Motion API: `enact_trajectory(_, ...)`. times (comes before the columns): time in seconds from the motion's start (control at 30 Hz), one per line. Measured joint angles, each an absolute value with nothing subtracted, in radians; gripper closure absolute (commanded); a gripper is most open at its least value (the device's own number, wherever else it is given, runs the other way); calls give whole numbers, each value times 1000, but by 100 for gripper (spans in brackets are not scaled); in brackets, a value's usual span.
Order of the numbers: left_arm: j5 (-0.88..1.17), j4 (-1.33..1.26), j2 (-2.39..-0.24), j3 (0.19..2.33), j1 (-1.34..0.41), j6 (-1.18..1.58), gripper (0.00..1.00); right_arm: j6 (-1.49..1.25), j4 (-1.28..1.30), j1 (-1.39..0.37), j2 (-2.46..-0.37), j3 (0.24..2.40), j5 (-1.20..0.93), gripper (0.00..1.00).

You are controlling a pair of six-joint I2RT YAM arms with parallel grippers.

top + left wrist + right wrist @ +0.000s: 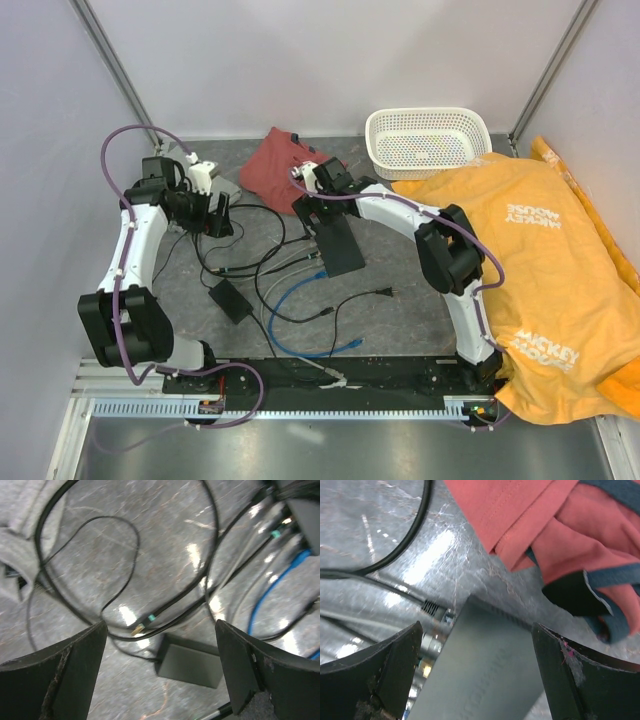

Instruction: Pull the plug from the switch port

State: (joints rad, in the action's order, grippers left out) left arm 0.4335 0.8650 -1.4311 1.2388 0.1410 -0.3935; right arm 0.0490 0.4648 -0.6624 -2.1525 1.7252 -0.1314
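Observation:
The switch is a flat black box lying mid-table, with cables running into its left side. In the right wrist view the switch fills the space under my right gripper, which is open and hovers just above its far end. A grey plug on a black cable sits at the switch's left side near the far corner. My right gripper also shows in the top view. My left gripper is open and empty, left of the switch over loose cables.
A small black adapter brick lies below the left gripper, with a loose green-banded plug beside it. A blue cable loops near the front. A red shirt, a white basket and a yellow cloth lie at the back and right.

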Motion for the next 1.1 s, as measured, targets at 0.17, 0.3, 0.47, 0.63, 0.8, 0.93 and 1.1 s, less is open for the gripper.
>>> enact_trajectory(0.17,475,851,-1411,1231,120,-341,5,39,464,-684,-2213,1763,-70,13)
enact_trajectory(0.3,495,839,-1386,1213,103,-310,5,12,457,-687,-2235,1771,-16,15)
enact_trajectory(0.47,512,833,-1384,1203,100,-287,5,-13,451,-689,-2241,1775,59,17)
enact_trajectory(0.63,535,824,-1385,1203,99,-270,6,-54,426,-694,-2242,1755,104,21)
enact_trajectory(0.8,551,806,-1399,1203,78,-262,6,-78,376,-688,-2219,1700,128,22)
enact_trajectory(0.93,557,805,-1421,1207,33,-262,7,-85,366,-652,-2191,1643,145,23)
enact_trajectory(1.1,578,799,-1445,1222,-46,-262,7,-81,381,-578,-2148,1575,125,13)
